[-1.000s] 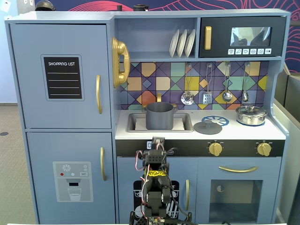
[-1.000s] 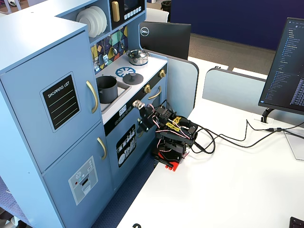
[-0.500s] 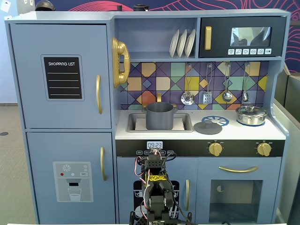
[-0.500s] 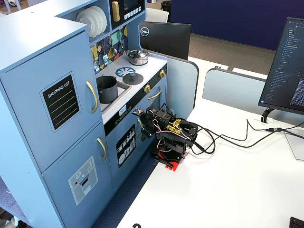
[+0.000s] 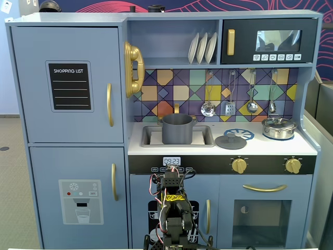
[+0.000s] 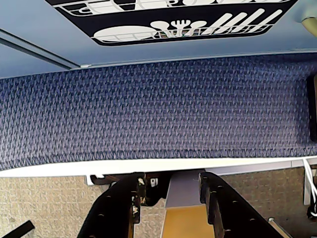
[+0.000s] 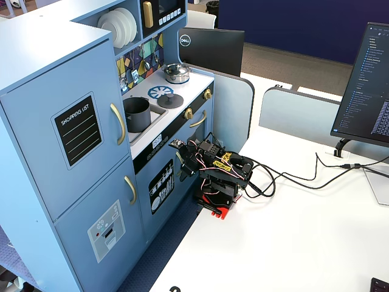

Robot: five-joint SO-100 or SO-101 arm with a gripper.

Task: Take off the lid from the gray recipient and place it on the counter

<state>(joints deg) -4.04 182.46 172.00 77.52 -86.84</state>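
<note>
The blue toy kitchen [image 5: 73,156] filled a fixed view and served as the reference landmark. Its refrigerator section, marked with a shopping list panel [image 5: 69,86], occupied the left side of that view. A microwave [image 5: 269,41] sat in the upper right corner, with three white plates [image 5: 202,48] standing on edge on the shelf beside it. Four utensils [image 5: 229,101] hung against the patterned backsplash above the counter [image 5: 270,147].

The gray recipient [image 5: 177,128] stood upright in the recessed sink [image 5: 152,137], its axis vertical and its mouth open upward. The lid [image 5: 230,141] lay flat on the counter, right of the sink in that view, knob pointing up, partly overlapping the burner print [image 5: 242,133]. Lid and recipient were apart. A shiny silver pot [image 5: 279,127] stood farther right on the counter, well clear of the lid.

The arm [image 7: 220,176] sat folded on the white table [image 7: 292,243] in front of the kitchen's lower doors, below counter level, with cables [image 7: 298,179] trailing across the table toward a monitor [image 7: 368,91].

In the wrist view the gripper [image 6: 168,191] pointed at blue carpet [image 6: 158,109] beneath the kitchen front; its jaws stood apart with nothing between them.
</note>
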